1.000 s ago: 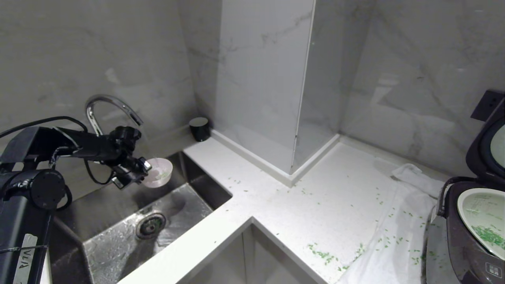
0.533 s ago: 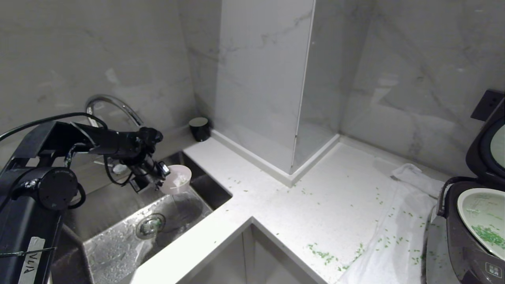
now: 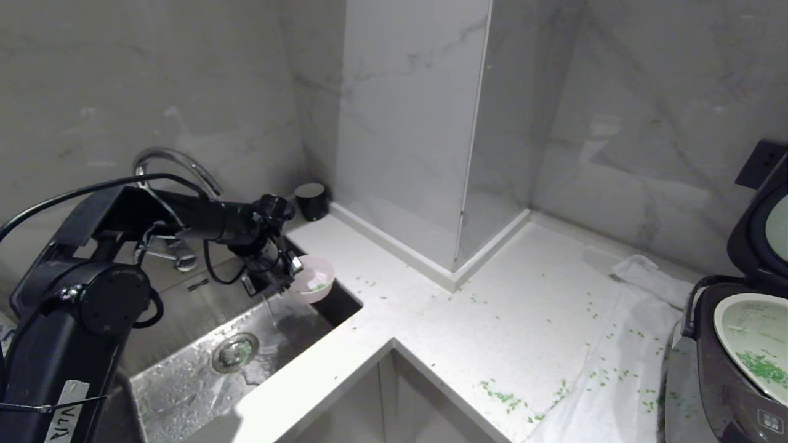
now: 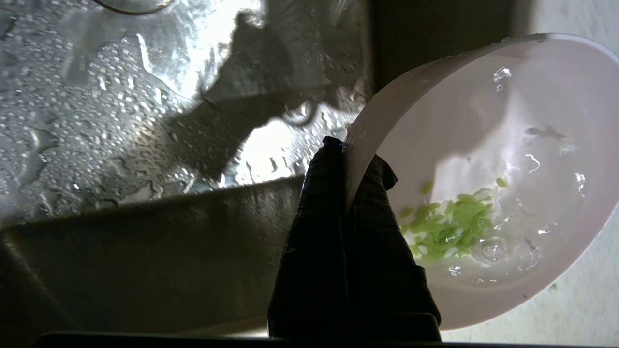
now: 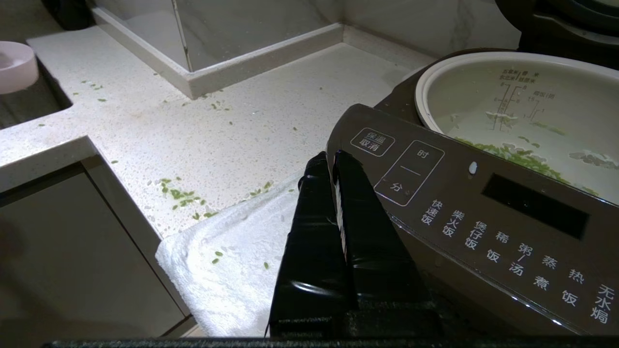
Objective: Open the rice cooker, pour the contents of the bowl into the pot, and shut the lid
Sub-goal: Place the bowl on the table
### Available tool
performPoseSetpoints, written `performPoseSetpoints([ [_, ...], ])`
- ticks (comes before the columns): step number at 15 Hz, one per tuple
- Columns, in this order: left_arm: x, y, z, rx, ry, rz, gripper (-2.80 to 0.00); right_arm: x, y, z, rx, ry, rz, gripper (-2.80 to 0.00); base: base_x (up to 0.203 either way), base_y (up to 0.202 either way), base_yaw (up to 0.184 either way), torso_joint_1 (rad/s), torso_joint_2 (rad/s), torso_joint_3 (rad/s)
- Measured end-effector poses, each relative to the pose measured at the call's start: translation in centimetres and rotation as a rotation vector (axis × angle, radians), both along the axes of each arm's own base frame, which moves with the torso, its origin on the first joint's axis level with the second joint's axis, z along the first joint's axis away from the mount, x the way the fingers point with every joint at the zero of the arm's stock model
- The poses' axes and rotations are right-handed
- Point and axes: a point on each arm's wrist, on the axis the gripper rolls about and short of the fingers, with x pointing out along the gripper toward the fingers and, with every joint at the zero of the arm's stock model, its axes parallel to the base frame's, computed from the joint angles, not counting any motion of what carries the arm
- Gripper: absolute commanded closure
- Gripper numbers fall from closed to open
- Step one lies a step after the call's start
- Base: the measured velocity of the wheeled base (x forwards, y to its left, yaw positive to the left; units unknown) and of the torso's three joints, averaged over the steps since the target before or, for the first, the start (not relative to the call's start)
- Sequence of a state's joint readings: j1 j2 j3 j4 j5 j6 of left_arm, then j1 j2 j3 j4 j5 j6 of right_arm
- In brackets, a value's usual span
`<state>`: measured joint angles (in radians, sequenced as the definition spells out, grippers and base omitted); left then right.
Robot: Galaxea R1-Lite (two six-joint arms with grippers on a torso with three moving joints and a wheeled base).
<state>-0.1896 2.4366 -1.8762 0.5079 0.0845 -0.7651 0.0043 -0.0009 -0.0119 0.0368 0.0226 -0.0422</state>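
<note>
Words "时" and "分" mark the rice cooker (image 5: 464, 203); left gripper (image 4: 346, 159) pinches the bowl (image 4: 488, 159) rim over the sink's (image 3: 184, 369) corner; right gripper (image 5: 333, 166) is pressed together.

Taking the wet stainless-steel sink (image 3: 203, 363) as landmark: the black left arm (image 3: 184, 218) spans its back edge, and the left gripper (image 3: 289, 277), clamped on the rim of the small pale pink bowl (image 3: 317, 280), hangs over its right-hand corner. The curved chrome tap (image 3: 166, 163) rises behind the basin, and a short black cylinder (image 3: 311, 200) stands at the wall just beyond the corner. Right of the sink, the white speckled countertop (image 3: 431, 320) runs open as far as a white cloth (image 3: 622, 344); a projecting marble-clad column (image 3: 406, 123) narrows that passage from behind. Far to the right stands the dark brown-grey rice cooker (image 3: 726, 381), its hinged lid (image 3: 760, 227) upright
</note>
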Motion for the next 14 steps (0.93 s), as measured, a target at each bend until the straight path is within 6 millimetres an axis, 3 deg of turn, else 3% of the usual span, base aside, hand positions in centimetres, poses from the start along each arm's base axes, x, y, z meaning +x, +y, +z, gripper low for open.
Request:
performPoseSetpoints([
  [8,-3.1,-10.4,0.4,0.001,-0.016,-0.236,0.0,0.0,0.0,0.0,0.0,0.0,0.0,0.0,0.0,0.0,0.0,0.0,0.0,0.0],
  [14,-4.7,-15.2,0.7,-0.003,-0.053,-0.354,0.0,0.0,0.0,0.0,-0.001,0.0,0.0,0.0,0.0,0.0,0.0,0.0,0.0,0.0],
])
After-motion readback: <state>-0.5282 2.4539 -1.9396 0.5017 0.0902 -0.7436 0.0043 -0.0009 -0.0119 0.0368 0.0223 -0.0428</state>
